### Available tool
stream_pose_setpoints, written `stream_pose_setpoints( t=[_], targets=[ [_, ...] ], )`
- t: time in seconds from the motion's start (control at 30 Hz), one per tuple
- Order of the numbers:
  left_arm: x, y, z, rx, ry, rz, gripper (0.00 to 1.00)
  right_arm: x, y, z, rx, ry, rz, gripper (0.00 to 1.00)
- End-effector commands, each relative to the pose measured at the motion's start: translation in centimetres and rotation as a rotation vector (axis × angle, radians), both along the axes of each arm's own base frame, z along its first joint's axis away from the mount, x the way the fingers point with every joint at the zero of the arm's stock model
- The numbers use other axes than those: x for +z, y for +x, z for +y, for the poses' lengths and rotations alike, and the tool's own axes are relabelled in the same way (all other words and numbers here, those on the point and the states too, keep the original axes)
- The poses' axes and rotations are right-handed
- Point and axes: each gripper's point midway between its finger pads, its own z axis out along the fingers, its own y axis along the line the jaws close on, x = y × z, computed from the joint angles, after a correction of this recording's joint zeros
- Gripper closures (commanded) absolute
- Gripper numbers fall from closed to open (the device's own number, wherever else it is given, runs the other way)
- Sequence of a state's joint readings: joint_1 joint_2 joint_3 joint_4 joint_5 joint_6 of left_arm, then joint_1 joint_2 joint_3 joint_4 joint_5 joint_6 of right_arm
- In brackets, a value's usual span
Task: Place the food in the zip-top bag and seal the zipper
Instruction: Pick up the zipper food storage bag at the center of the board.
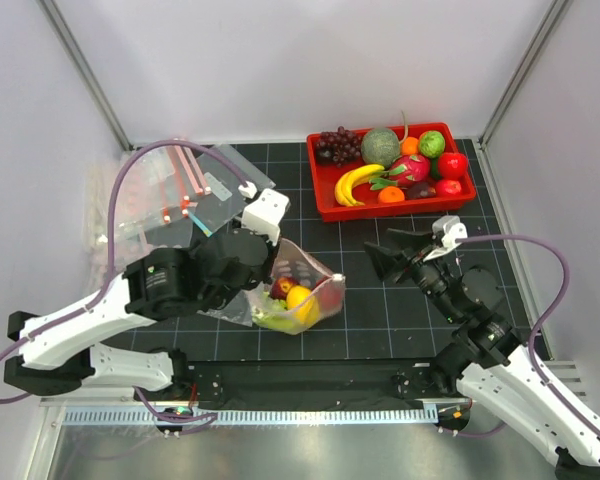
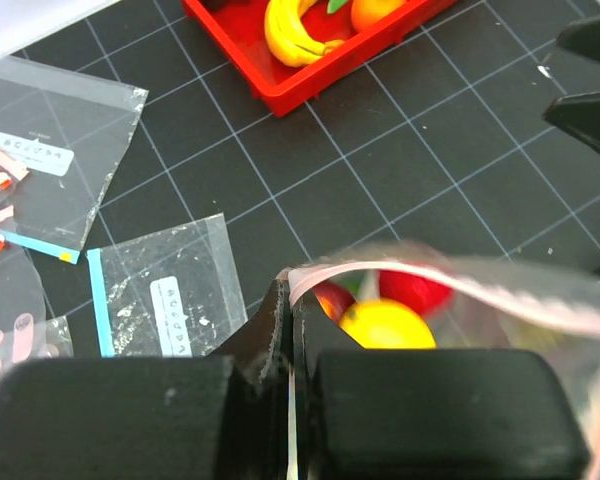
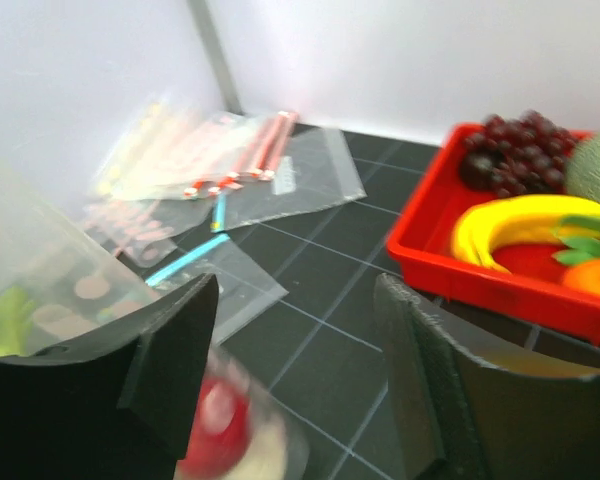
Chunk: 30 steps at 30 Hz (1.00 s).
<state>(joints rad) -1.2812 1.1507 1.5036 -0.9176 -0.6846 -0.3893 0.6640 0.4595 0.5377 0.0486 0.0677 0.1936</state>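
Note:
The zip-top bag [image 1: 308, 290] stands open on the mat between the arms. It holds a yellow lemon [image 1: 299, 297], a red apple [image 1: 330, 295], another reddish fruit and pale-green celery [image 1: 273, 318]. My left gripper [image 1: 271, 274] is shut on the left end of the bag's mouth. In the left wrist view the jaws [image 2: 292, 300] pinch the pinkish zipper strip [image 2: 460, 280], with the lemon [image 2: 385, 325] and apple [image 2: 417, 290] just behind. My right gripper [image 1: 395, 250] is open and empty, to the right of the bag. In the right wrist view [image 3: 295, 330] the bag [image 3: 50, 250] is at the left.
A red tray [image 1: 390, 209] at the back right holds banana, grapes, a melon and other toy produce; it also shows in the wrist views [image 2: 310, 80] [image 3: 450, 260]. Several spare clear bags [image 1: 170, 190] lie at the back left, near the left wall.

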Motion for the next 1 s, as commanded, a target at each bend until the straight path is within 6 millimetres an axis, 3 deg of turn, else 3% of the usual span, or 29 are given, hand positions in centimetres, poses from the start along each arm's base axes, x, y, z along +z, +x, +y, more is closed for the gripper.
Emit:
stream_pose_setpoints(
  t=[0.0, 0.17, 0.37, 0.67, 0.97],
  targets=[
    [1.9, -0.9, 0.6, -0.033, -0.068, 0.008, 1.00, 3.2, -2.1, 1.8, 0.155, 0.031, -0.187, 0.34],
    [1.8, -1.8, 0.6, -0.080, -0.087, 0.031, 1.00, 3.5, -6.7, 4.9, 0.454, 0.003, -0.351, 0.34],
    [1.1, -2.2, 0.1, -0.109, -0.102, 0.045, 1.00, 3.6, -11.3, 7.3, 0.775, -0.012, -0.385, 0.36],
    [0.6, -1.3, -0.4, -0.063, -0.075, 0.031, 1.00, 2.1, -11.5, 10.0, 0.851, -0.045, -0.324, 0.34],
    [0.5, -1.6, -0.9, -0.101, -0.073, 0.038, 1.00, 0.6, -10.6, 11.2, 0.773, -0.158, -0.396, 0.35]
  ],
)
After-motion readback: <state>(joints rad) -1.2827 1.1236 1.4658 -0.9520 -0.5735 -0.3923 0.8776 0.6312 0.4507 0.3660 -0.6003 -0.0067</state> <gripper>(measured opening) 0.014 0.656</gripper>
